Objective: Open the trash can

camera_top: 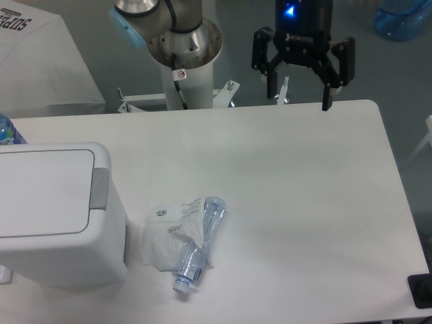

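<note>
The trash can (47, 223) is a large boxy white bin at the left front of the table. Its flat lid (40, 192) is down, with a grey push-button tab (100, 188) on its right edge. My gripper (300, 100) hangs at the far edge of the table, well to the right of the bin and far from it. Its two black fingers are spread apart and hold nothing.
A crushed clear plastic bottle (199, 243) lies on a white paper wrapper (165, 236) just right of the bin. The arm's base column (183, 61) stands behind the table. A blue bottle cap end (7, 131) shows at the left edge.
</note>
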Robot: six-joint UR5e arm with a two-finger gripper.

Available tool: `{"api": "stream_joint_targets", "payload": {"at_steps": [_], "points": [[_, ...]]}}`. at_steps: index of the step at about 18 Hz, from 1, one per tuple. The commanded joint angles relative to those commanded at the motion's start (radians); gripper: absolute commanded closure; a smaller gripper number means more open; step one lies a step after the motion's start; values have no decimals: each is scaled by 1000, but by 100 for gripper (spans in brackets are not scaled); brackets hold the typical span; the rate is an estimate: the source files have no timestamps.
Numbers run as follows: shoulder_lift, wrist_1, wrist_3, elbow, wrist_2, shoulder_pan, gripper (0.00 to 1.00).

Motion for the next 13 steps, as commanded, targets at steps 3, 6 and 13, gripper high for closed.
{"api": "stream_joint_targets", "payload": {"at_steps": [3, 6, 13], "points": [[2, 0, 0, 0, 2, -2, 0], [2, -1, -23, 2, -3, -5, 0], [-9, 34, -357, -21, -72, -81, 0]]}}
